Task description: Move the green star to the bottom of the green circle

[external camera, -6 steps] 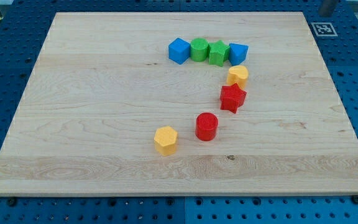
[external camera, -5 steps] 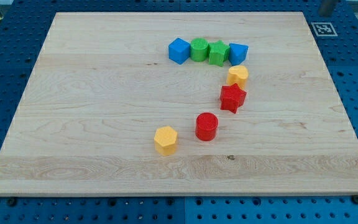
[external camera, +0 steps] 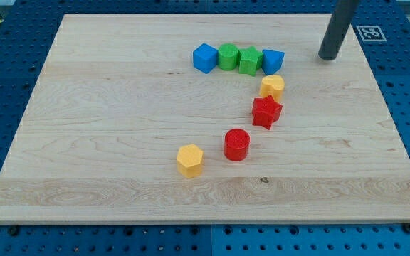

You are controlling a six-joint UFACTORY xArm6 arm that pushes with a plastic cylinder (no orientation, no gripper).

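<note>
The green star (external camera: 248, 60) sits in a row near the view's top, touching the green circle (external camera: 227, 56) on its left and a blue block (external camera: 272, 61) on its right. A blue cube (external camera: 205, 57) ends the row at the left. My tip (external camera: 327, 57) rests on the board to the right of the row, about a block's width clear of the right blue block and well apart from the green star.
A yellow block (external camera: 272, 87), a red star (external camera: 266, 112), a red cylinder (external camera: 237, 144) and a yellow hexagon (external camera: 190, 160) curve down toward the view's bottom left. A marker tag (external camera: 369, 33) sits at the board's (external camera: 105, 128) top right corner.
My rod has come in from the view's top right corner and now stands on the board right of the blue block. No block has moved.
</note>
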